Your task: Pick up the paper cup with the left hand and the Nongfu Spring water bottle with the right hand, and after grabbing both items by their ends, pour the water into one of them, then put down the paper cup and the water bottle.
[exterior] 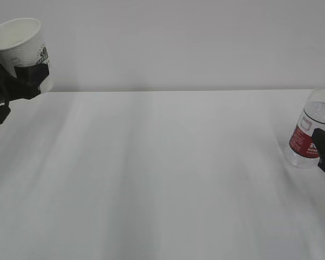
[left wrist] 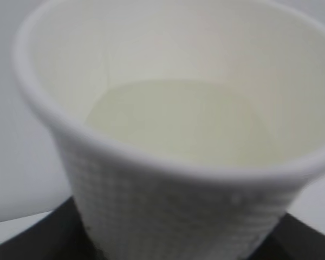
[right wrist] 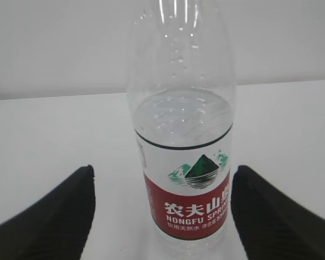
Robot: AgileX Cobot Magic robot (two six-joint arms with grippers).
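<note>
The white paper cup (exterior: pixel 19 40) hangs tilted in the air at the far left, above the table's back edge, with my left gripper (exterior: pixel 30 76) shut on its lower part. In the left wrist view the cup (left wrist: pixel 173 65) fills the frame, with faintly yellowish water (left wrist: pixel 179 119) inside and black fingers (left wrist: pixel 38 241) at its base. The Nongfu Spring water bottle (exterior: pixel 311 135) stands on the table at the far right, partly full. My right gripper (right wrist: pixel 162 206) is open around its label (right wrist: pixel 187 206). The left finger (right wrist: pixel 59 222) stands apart from the bottle and the right finger is close beside it.
A white table (exterior: pixel 162 179) spreads between the two arms. A plain white wall (exterior: pixel 179 43) rises behind its far edge. Both arms sit mostly outside the exterior view's side edges.
</note>
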